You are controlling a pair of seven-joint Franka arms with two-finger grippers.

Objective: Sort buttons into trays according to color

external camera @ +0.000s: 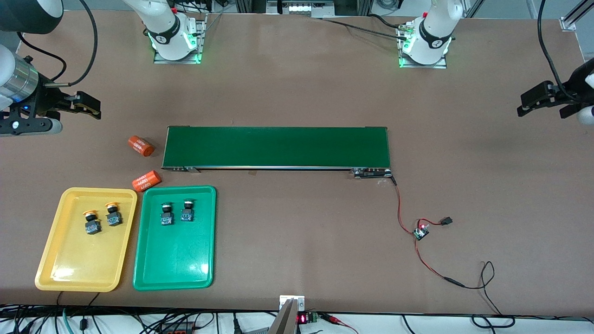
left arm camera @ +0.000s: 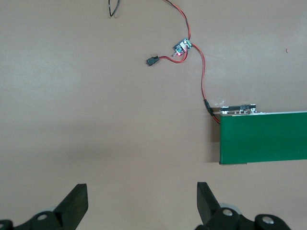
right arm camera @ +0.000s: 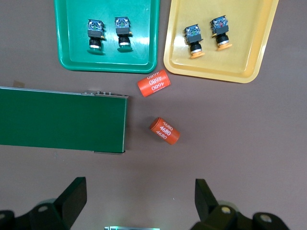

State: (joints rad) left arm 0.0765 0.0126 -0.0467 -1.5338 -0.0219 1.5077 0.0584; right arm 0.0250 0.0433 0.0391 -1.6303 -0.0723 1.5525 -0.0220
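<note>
Both pincers, left pincer [external camera: 538,103] and right pincer [external camera: 86,105], are hanging wide open over the counter's [external camera: 297,93] ends, buttons [external camera: 92,223] sitting sorted in the trays [external camera: 55,260].

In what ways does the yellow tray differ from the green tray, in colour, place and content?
The yellow tray is yellow and lies at the right arm's end of the table; the green tray is green and lies beside it, more toward the left arm's end. The yellow tray holds two yellow-capped buttons; the green tray holds two green-capped buttons. Both are shallow, rectangular, round-cornered and alike in size.
</note>
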